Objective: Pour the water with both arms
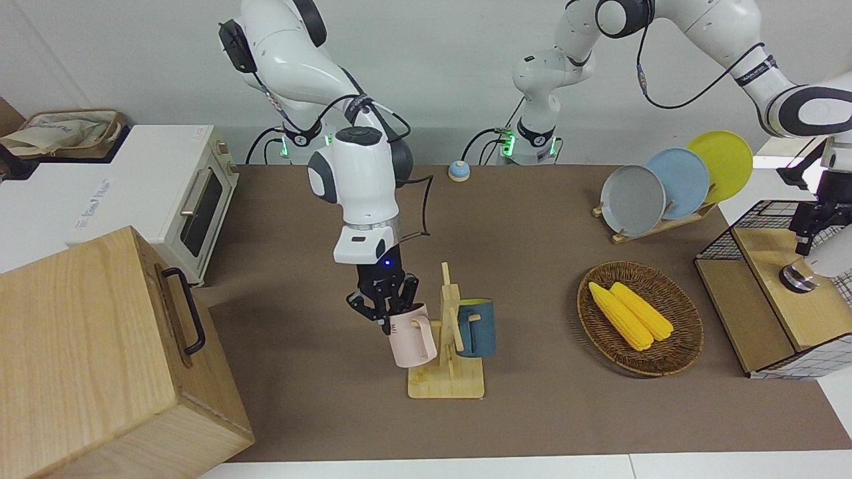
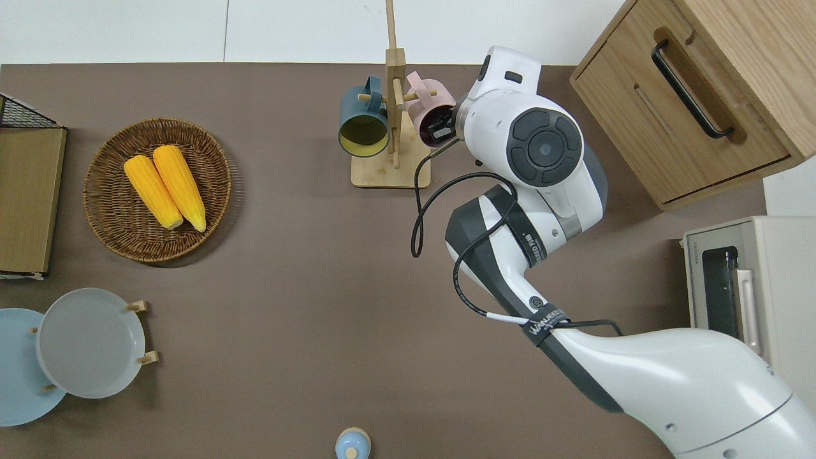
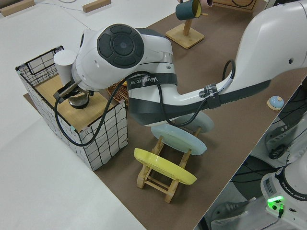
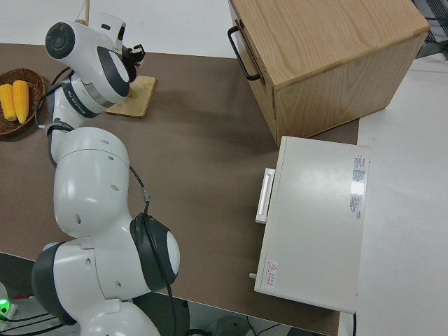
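On brown table (image 1: pixel 532 279): right gripper (image 1: pixel 386 307) fingers clamp pink mug (image 1: pixel 413 336) on rack (image 1: pixel 447 372); left gripper (image 1: pixel 809 233) fingers unclear.

mugs (image 1: pixel 413 336) on rack (image 1: pixel 447 372), corn (image 1: pixel 631 314) in basket (image 1: pixel 685 352)

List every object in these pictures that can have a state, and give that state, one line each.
Pink mug: hanging on the wooden mug rack, right gripper at its rim.
Blue mug: hanging on the rack.
Toaster oven: door shut.
Wooden cabinet: drawer shut.
Three plates: upright in their stand.
Two corn cobs: lying in the wicker basket.
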`<action>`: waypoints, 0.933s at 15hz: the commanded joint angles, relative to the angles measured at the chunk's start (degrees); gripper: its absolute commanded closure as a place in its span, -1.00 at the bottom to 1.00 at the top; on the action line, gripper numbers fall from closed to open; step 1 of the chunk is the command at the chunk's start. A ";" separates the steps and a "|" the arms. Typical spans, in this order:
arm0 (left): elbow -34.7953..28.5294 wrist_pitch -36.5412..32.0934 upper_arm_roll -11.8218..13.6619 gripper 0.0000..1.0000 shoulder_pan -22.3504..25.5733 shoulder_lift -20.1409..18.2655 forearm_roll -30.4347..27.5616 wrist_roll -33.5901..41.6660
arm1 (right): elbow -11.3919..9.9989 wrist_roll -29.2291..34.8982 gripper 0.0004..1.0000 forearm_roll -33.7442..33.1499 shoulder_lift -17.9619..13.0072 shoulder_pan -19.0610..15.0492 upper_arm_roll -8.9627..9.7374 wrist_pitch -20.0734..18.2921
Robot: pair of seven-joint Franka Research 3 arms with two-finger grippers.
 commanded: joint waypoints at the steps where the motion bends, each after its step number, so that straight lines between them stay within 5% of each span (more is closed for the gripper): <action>1: 0.21 1.10 -0.06 -0.98 -0.03 0.29 -1.69 1.94 | 0.89 -2.33 1.00 -1.39 -0.45 -0.95 0.60 -2.96; 9: 0.65 1.54 -0.94 -0.97 0.23 0.38 -1.26 3.34 | 1.07 -7.16 1.00 -0.77 -2.91 -3.50 0.69 -7.44; 12: 0.74 2.24 -0.94 -0.61 0.05 0.56 -1.52 2.91 | 1.15 -9.10 1.00 -0.77 -3.18 -4.73 1.30 -9.21; 14: 0.74 3.47 -1.03 -0.04 -0.12 0.64 -1.69 2.20 | 1.15 -10.15 1.00 -0.77 -3.79 -6.48 2.53 -9.82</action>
